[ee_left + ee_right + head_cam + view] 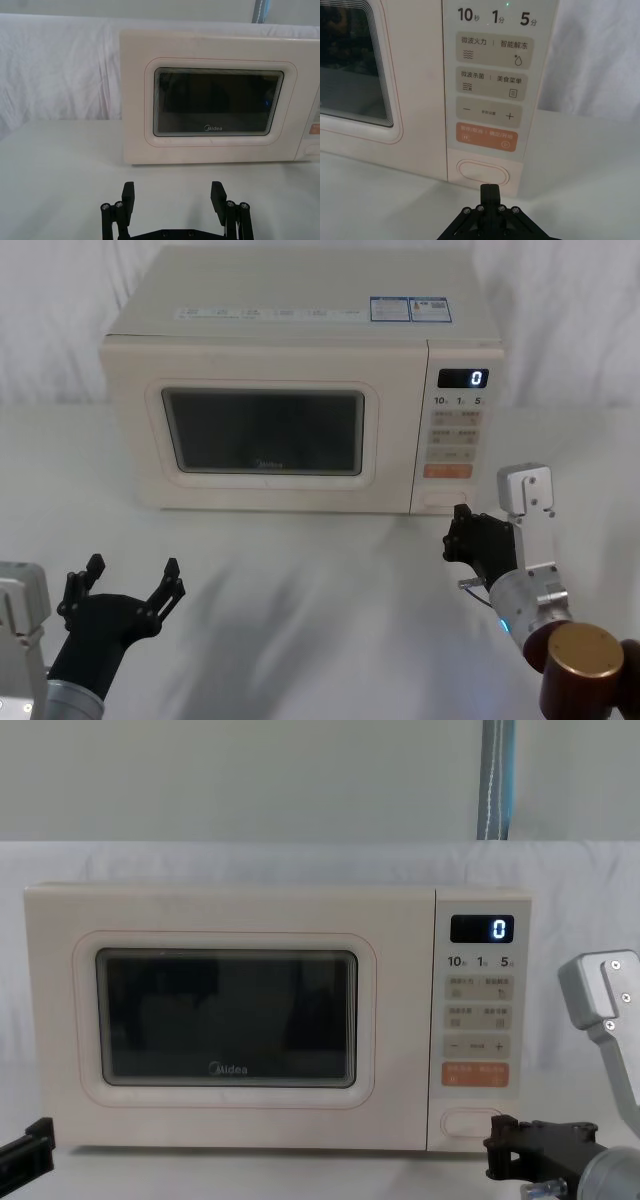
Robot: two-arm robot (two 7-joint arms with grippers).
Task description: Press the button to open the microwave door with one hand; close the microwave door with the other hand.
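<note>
The cream microwave door [262,430] with its dark glass window is closed flush; it also shows as the door [228,1018] in the chest view and the door [215,102] in the left wrist view. The wide pill-shaped button [484,172] sits at the bottom of the control panel, below the orange key; it is the button [442,501] in the head view and the button [472,1122] in the chest view. My right gripper [489,192] is shut, fingertips together, a short way in front of the button, not touching. My left gripper [132,578] is open over the table at the front left, well short of the door.
The microwave stands on a white-covered table [320,600] with white cloth draped behind. The display [463,378] reads 0. Bare tabletop lies between my grippers and the microwave's front.
</note>
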